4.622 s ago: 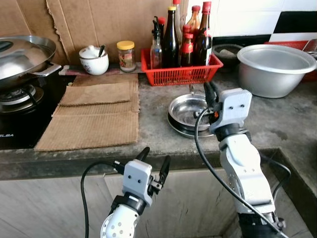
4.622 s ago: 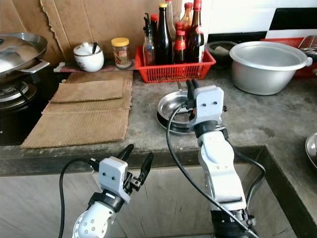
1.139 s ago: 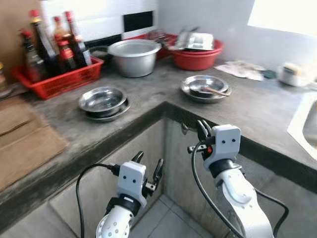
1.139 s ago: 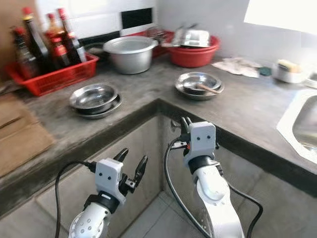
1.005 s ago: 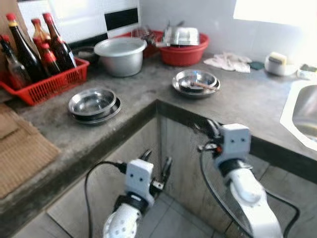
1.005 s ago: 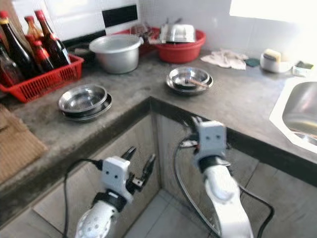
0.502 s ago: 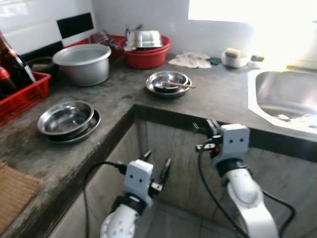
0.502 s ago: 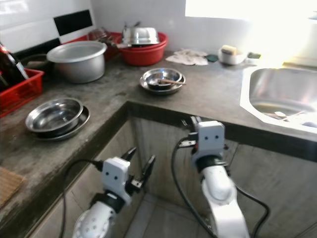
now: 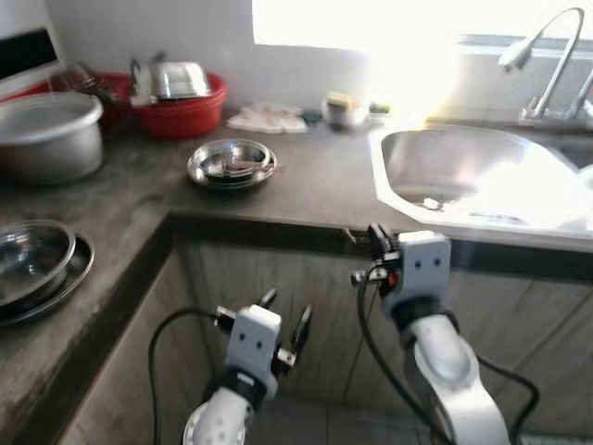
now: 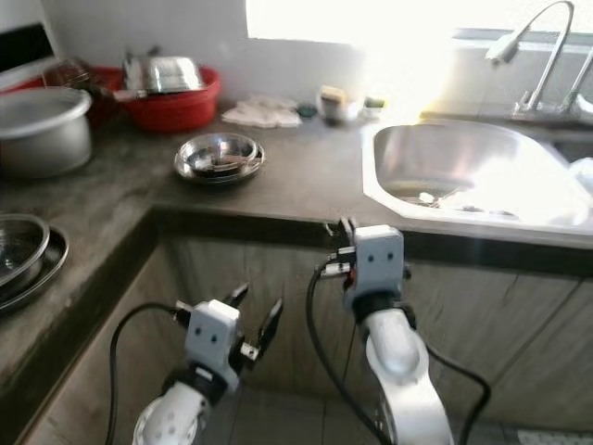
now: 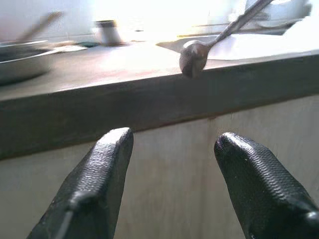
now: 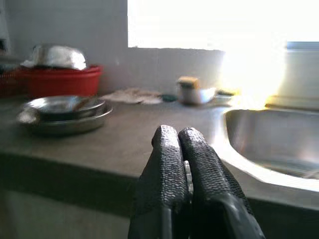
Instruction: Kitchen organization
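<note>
Spoon (image 11: 195,56), shiny metal, pinched in right gripper (image 9: 378,239) at the counter (image 9: 306,190) edge. Left gripper (image 9: 285,319) spread wide, ribbed black pads (image 11: 94,189). No readable writing.

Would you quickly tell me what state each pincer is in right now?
Left pincer: open, holding nothing.
Right pincer: closed on a thin metal spoon.

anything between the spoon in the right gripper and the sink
Nothing visible does. The right gripper, shut on the spoon, is at the counter's front edge, with only bare counter between it and the sink. The stacked steel bowls sit off to its left.
</note>
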Tool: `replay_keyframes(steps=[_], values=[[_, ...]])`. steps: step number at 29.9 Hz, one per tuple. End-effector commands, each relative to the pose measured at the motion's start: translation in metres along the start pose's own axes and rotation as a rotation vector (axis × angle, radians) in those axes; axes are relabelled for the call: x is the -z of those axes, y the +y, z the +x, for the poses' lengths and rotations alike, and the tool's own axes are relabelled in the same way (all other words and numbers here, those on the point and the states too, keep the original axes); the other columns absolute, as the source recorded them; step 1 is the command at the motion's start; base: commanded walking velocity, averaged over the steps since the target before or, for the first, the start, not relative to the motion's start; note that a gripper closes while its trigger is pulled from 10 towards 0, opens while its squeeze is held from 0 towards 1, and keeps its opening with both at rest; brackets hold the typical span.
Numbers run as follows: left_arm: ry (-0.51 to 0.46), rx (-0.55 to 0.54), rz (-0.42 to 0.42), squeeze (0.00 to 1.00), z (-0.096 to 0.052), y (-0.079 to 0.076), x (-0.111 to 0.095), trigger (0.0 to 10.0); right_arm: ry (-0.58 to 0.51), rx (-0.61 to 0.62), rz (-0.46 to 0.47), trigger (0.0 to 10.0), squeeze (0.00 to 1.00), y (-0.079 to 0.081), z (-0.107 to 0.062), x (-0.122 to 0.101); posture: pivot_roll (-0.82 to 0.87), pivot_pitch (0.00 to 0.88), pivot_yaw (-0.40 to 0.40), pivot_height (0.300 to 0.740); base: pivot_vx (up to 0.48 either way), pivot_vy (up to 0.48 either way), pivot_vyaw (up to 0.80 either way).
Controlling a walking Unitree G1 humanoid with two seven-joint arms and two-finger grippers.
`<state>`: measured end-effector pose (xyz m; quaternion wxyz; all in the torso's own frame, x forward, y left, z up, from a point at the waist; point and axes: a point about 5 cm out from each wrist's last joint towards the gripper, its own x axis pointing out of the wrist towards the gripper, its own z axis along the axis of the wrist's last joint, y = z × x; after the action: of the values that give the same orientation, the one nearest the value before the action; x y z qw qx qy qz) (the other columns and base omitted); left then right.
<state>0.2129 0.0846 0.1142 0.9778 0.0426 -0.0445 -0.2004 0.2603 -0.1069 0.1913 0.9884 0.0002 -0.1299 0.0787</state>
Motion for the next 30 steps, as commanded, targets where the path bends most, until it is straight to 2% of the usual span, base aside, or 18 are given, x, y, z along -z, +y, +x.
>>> replay_keyframes(steps=[1,10,26,30], values=[[-0.005,0.013,-0.025,0.0,0.003,-0.006,-0.003,10.0,-0.012,0.028,-0.025,10.0,0.0,-0.008,-0.002,-0.003,0.0,0.03,0.012,0.74,0.0,0.0,0.0],[-0.005,0.014,0.003,0.0,0.004,-0.007,-0.004,10.0,-0.027,0.027,-0.033,10.0,0.0,-0.008,0.002,-0.007,0.0,0.033,0.01,0.74,0.0,-0.069,0.0],[-0.011,0.0,0.018,0.0,0.008,-0.004,-0.006,10.0,-0.128,0.042,-0.065,10.0,0.0,-0.019,0.021,-0.035,0.0,0.034,0.012,0.74,0.316,-0.358,0.0],[-0.012,-0.002,0.017,0.0,0.008,-0.003,-0.006,10.0,-0.178,0.054,-0.091,10.0,0.0,-0.028,0.031,-0.05,0.0,0.034,0.011,0.74,0.384,-0.281,0.0]])
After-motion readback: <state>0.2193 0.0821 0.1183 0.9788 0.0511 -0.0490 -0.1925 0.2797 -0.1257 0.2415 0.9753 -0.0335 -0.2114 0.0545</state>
